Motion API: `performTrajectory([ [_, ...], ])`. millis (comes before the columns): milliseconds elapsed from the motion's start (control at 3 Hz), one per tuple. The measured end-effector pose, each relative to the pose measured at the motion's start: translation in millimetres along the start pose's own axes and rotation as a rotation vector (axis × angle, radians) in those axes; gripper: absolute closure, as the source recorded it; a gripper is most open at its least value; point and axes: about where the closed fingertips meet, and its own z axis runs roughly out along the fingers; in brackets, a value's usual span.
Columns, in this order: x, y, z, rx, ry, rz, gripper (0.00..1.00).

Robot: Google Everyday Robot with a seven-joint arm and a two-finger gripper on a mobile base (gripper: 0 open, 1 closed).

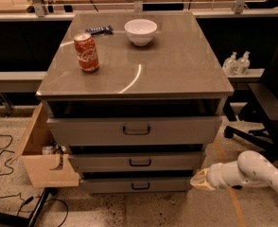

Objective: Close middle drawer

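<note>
The middle drawer [177, 161] is the low grey front with a small dark loop handle [140, 162], under the taller top drawer [134, 130]. It stands out a little from the cabinet, less far than the top drawer. My gripper [200, 179], with tan tips on a white arm [252, 171], comes in from the right. It sits just off the front right corner of the drawers, at the height between the middle and bottom [140, 186] fronts. I cannot tell whether it touches a drawer.
On the cabinet top [177, 65] stand a red soda can [87, 52], a white bowl [140, 31] and a dark snack bar [99, 30]. A cardboard box [44, 167] stands at the cabinet's left. A black chair [266, 108] stands at the right. Cables lie on the floor at left.
</note>
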Motion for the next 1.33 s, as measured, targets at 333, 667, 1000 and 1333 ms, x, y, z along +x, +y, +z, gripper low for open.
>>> performTrajectory([
  [333,25,24,-56,0.022,0.116,0.029,1.00],
  [667,19,32,-101,0.054,0.186,-0.003,1.00],
  [1000,-3,39,-134,0.075,0.275,-0.066,1.00],
  [1333,-28,38,-170,0.064,0.378,-0.101,1.00],
])
